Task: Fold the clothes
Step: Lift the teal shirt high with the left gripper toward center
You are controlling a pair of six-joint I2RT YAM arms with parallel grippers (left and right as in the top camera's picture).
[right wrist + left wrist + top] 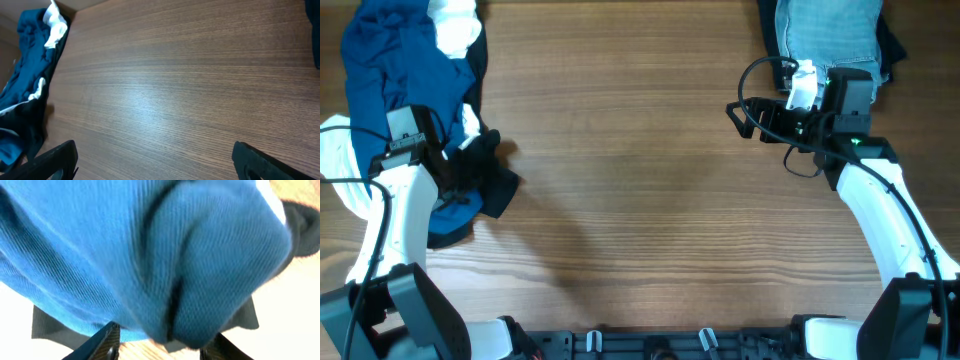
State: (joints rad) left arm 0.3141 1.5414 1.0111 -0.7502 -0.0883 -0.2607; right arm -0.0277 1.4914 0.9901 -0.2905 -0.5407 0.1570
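Left arm bent over crumpled dark-blue fabric shirt (375, 70); my left tool (162, 345) straddles a bunch, whether clamped I cannot tell. My right tool (155, 165) hangs spread wide, empty, over wooden desk (640, 200).

The shirt (150, 255) is matt blue cloth with a fine ribbed knit, soft and creased. The table (175, 75) is smooth brown wood with straight grain and a faint sheen. The arm shells (888, 212) look like glossy white plastic.
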